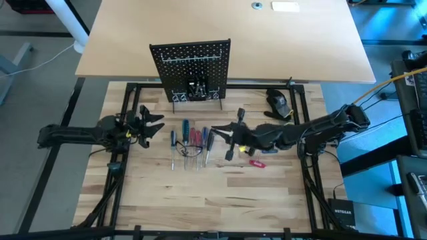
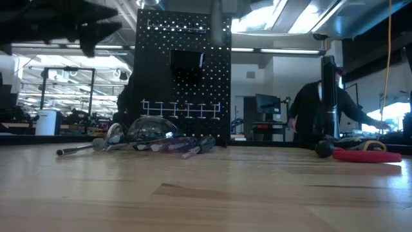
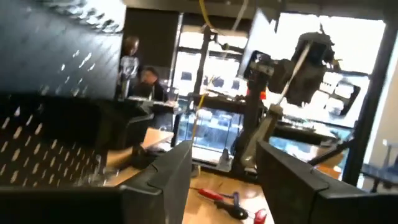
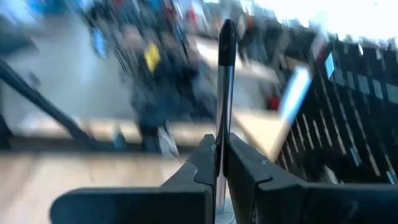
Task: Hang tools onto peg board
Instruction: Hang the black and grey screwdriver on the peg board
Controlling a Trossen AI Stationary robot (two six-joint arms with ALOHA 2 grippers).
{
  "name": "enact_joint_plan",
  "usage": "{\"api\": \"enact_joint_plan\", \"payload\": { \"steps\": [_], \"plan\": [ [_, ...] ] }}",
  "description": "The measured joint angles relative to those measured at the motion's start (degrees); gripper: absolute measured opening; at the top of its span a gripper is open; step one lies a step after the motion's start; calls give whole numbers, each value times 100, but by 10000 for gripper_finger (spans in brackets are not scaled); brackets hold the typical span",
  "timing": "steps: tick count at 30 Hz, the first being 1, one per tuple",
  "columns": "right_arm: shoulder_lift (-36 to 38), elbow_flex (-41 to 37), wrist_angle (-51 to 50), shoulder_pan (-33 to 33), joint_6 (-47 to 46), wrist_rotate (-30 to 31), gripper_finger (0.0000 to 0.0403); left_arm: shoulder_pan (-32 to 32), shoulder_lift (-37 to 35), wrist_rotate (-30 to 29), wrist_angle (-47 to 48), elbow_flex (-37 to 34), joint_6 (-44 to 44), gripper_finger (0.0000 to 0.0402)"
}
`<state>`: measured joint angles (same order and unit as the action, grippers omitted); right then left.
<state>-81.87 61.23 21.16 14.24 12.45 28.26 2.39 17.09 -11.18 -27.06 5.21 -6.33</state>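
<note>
Tools lie in a loose row on my counter, screwdrivers with blue, red and black handles, in front of the peg board, which stands upright at the counter's far side with a few items already on its lower hooks. One red-handled tool lies apart, nearer the right arm.

My right gripper has its jaws pressed together on a screwdriver, pinching the silver shaft so that the dark tip points away from the wrist. From above, that arm reaches in from the right, stretched high and nearly level over the counter, its gripper just right of the tool row.

My left gripper hovers left of the row, jaws spread (I see a clear gap between the two dark fingers in the wrist view) and holding nothing. Its arm comes in level from the left edge. A dark lump sits right of the board. A person is in the room beyond.
</note>
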Motion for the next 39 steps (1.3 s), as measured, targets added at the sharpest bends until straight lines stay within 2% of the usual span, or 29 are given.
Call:
{"api": "enact_joint_plan", "payload": {
  "steps": [5, 9, 14, 18, 28, 39],
  "plan": [
    [4, -17, 1538, 0, 562, -839, 22, -211, 1022, 9, -294, 767, 615, 169],
    [4, -17, 2160, 0, 826, -1162, 22, -440, 2025, 119, -308, 1542, 973, 169],
    [4, -17, 2133, 0, 898, -1287, 23, -782, 3308, 405, -410, 2446, 1280, 169],
    [-9, -20, 1754, 89, 852, -1238, 23, -1083, 4004, 446, -349, 2921, 1325, 169],
    [-177, -22, 2028, 116, 617, -1481, 23, -1331, 4843, 373, -369, 3231, 1876, 169],
    [-465, -20, 2364, 111, 607, -1627, 24, -1329, 4893, 241, -564, 3277, 1724, 169]
  ]
}}
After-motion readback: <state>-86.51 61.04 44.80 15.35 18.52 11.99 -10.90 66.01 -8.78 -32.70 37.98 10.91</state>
